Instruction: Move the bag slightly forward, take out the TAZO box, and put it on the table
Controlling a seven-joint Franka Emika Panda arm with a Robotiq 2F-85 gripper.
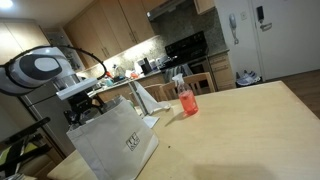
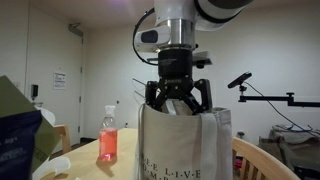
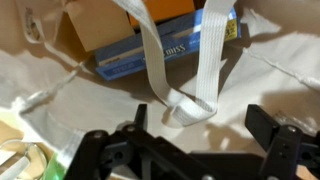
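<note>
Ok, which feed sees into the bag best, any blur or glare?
Wrist view, best: bag interior unevenly lit, blue box lettering soft, fingers dark, blurred. Exterior views: dim, gripper a dark shape over the bag; kitchen lights bright behind.

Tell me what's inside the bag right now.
In the bag: a blue carton, an orange box beyond it, white handle straps lying across both. Anything beneath is covered.

Kitchen with wood cabinets (image 1: 105,25), black stove (image 1: 188,48), lights (image 1: 137,47) glowing under the cabinets, dark floor (image 1: 295,75), white wall (image 2: 95,50) with a paper (image 2: 61,78), wood chair (image 2: 255,160).
</note>
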